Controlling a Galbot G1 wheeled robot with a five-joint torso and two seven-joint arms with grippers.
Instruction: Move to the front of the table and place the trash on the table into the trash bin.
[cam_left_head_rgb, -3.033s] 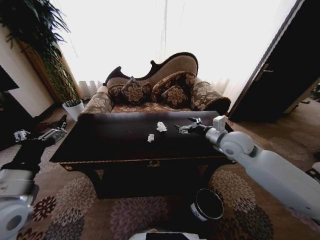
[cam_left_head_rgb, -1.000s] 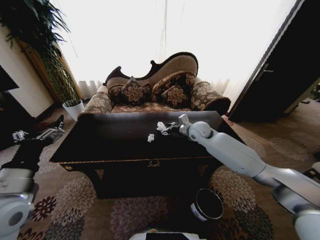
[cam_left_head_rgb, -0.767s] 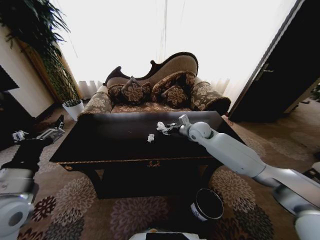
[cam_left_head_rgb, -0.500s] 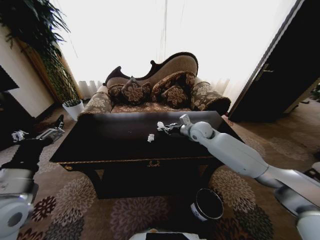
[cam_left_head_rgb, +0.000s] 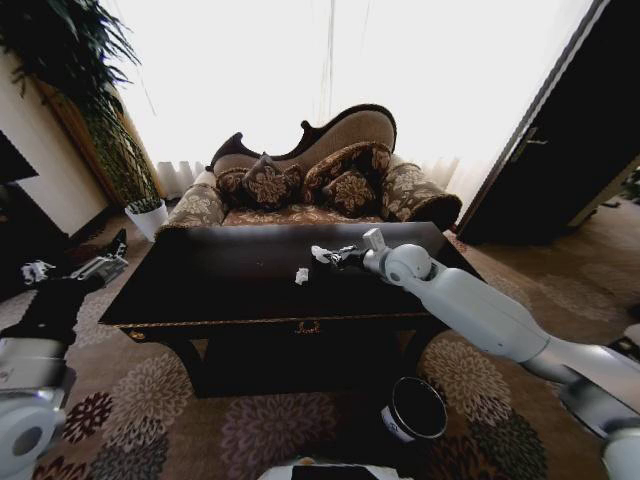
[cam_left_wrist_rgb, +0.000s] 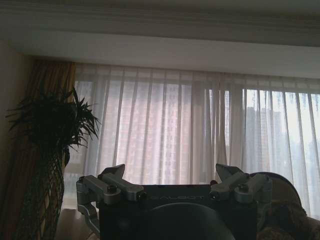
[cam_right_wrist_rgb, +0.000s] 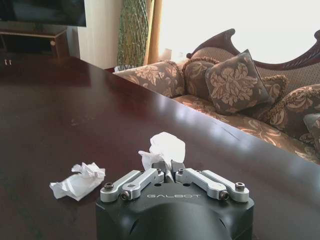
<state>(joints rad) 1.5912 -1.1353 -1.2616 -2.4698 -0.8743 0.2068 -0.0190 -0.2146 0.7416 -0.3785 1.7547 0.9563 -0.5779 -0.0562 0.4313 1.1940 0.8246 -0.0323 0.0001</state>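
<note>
At far-mid of the table (cam_left_head_rgb: 200, 290), over the glossy top: right gripper (cam_right_wrist_rgb: 166, 166) w/ fingers pinched together on a white tissue lump (cam_right_wrist_rgb: 165, 146), paper bulging out just past the tips, looks just clear of the wood. In head view same gripper (cam_left_head_rgb: 335, 256) at end of the outstretched right arm, tissue (cam_left_head_rgb: 320, 252) at its tip. For doing this step well, probably: lift straight up before swinging, keep the pinch firm since crumpled paper is light and slips easily, then carry back over the front edge & down to the trash bin (cam_left_head_rgb: 414, 408), on the carpet just before the table's front, right of centre; release only once over the shiny rim. Beside the gripper, apart from it: second tissue lump (cam_right_wrist_rgb: 78, 182) flat on the tabletop, also seen nearer the front (cam_left_head_rgb: 301, 275). Count: 2 tissue lumps visible, 1 held, 1 lying; 1 bin; no bottle or dark piece made out on the top. Left gripper (cam_left_wrist_rgb: 174, 189) parked off the table's left side, pointing up toward the curtains, linkages spread apart, nothing between them. Behind table: patterned sofa (cam_left_head_rgb: 300, 180).
</note>
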